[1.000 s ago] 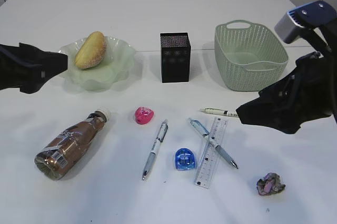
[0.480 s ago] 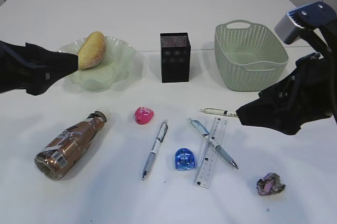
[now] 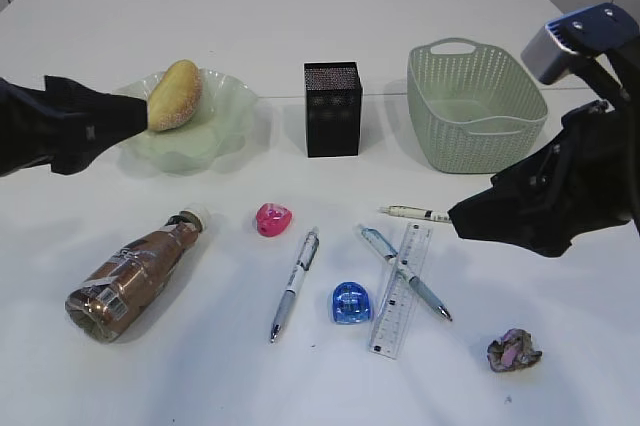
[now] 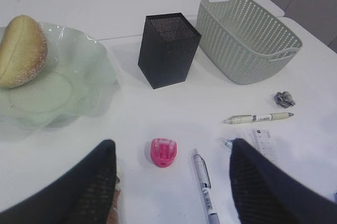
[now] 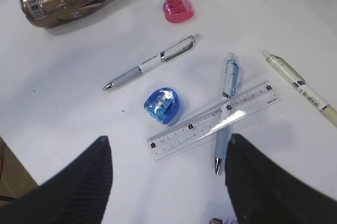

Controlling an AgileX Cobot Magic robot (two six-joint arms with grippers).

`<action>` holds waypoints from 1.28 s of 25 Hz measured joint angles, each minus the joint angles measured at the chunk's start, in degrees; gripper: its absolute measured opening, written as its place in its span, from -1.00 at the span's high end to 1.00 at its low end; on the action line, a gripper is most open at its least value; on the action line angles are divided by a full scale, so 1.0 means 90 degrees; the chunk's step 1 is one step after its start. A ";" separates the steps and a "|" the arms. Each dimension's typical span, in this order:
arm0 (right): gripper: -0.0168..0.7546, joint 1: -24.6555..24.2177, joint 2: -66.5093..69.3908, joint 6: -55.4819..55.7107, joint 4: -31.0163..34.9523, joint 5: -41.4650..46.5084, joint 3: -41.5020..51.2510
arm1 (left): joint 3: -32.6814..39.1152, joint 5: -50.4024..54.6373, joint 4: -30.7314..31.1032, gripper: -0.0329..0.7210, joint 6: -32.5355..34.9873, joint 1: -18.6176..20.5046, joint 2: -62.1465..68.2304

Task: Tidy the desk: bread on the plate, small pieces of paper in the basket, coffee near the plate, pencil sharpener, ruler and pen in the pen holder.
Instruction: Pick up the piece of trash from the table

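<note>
- The left hand (image 3: 125,118) hangs open over the left side of the surface (image 3: 300,6), its two dark fingers (image 4: 89,187) spread wide in the wrist view with nothing between them. Its tip sits close beside the bread (image 3: 173,95), apparently touching nothing; whether it is coming or going I cannot judge.
- The bread lies tilted against the far-left rim of the green plate (image 3: 225,111), toward the far-left corner, so that part of the job looks done.
- The coffee bottle (image 3: 133,272) lies on its side near the front-left edge, cap pointing toward the plate. It is well apart from the plate, so it probably needs moving and standing up.
- The right hand (image 3: 462,218) hovers open over the right side, fingers (image 5: 95,182) splayed and empty, aimed down at the stationery; it seems poised to choose one item.
- Directly under it, the clear ruler (image 5: 213,120) lies across a blue pen (image 5: 226,105), so lifting one may drag the other.
- A blue sharpener (image 5: 162,105) sits just beside the ruler's end; a silver pen (image 5: 152,62) and a pink sharpener (image 5: 179,8) lie apart toward the centre, and a pale pen (image 5: 303,90) lies toward the right edge.
- The black pen holder (image 3: 333,108) stands upright at far centre, open top ready for all of these.
- The basket (image 3: 475,106) sits toward the far-right corner, and appears empty; the crumpled paper (image 3: 514,350) is near the front-right corner, well away from it.
</note>
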 joint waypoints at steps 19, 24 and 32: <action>-0.40 0.0000 0.0000 0.0000 0.0000 0.0013 0.0000 | 0.0000 -0.0084 0.5252 -0.29 0.1933 0.0000 0.0028; -0.40 0.0000 0.0000 0.0000 0.0000 0.0013 0.0000 | 0.0000 -0.0218 0.6555 -0.15 0.1981 0.0000 0.0028; -0.40 0.0000 0.0000 0.0000 0.0000 0.0013 0.0000 | -0.0439 -0.0174 0.6865 0.09 0.1996 0.0000 -0.0060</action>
